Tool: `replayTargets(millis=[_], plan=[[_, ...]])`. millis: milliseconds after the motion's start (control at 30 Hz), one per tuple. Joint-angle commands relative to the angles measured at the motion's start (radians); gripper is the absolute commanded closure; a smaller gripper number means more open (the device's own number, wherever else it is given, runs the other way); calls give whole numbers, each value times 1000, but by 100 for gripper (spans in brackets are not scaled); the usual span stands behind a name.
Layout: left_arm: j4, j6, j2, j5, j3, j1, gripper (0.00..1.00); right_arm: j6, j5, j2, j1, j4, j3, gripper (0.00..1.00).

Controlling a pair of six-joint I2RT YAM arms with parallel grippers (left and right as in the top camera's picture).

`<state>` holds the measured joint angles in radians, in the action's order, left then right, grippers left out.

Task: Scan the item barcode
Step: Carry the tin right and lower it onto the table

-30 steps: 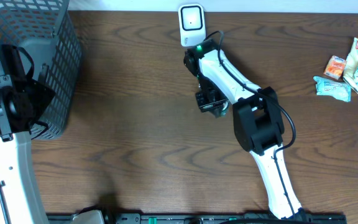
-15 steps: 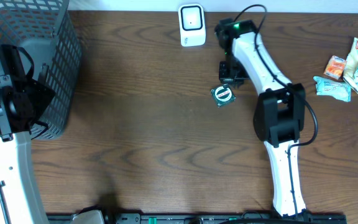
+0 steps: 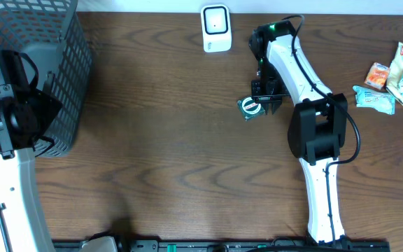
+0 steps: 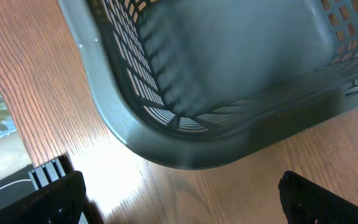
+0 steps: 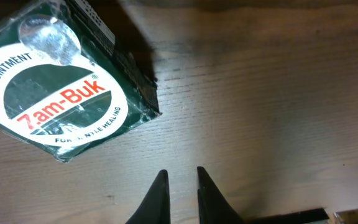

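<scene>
Green ointment tin (image 5: 61, 93) lies flat on the wooden table (image 3: 152, 154), label up, near the white scanner (image 3: 215, 28). It is just beside the right gripper (image 5: 182, 190), whose fingers are pinched nearly together and grasp nothing. Left gripper (image 4: 182, 199) is spread wide over the rim of the grey mesh basket (image 4: 166, 137), grey floor in plain view; snack packets (image 3: 397, 73) lie at the far right edge.

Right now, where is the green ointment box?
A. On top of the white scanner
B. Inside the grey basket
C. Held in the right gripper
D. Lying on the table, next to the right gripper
D: the ointment box lies flat on the wooden table, label up, and the right gripper points at bare wood beside it with nothing between its fingers.
</scene>
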<state>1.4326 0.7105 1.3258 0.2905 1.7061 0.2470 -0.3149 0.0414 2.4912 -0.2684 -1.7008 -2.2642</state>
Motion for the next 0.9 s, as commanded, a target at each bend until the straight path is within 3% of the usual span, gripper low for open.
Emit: replayTargets(millis=[0, 233, 333, 633, 867], plan=[[2, 9, -7, 10, -2, 5, 2, 17, 12, -32, -10, 6, 39, 92], [2, 9, -7, 10, -2, 5, 3, 16, 1, -32, -10, 105, 159, 94], [2, 9, -7, 10, -2, 5, 2, 16, 1, -32, -10, 164, 171, 99], [2, 9, -7, 10, -2, 5, 2, 1, -9, -32, -10, 333, 172, 99], [2, 9, -7, 10, -2, 5, 2, -2, -183, -32, -19, 461, 172, 96]])
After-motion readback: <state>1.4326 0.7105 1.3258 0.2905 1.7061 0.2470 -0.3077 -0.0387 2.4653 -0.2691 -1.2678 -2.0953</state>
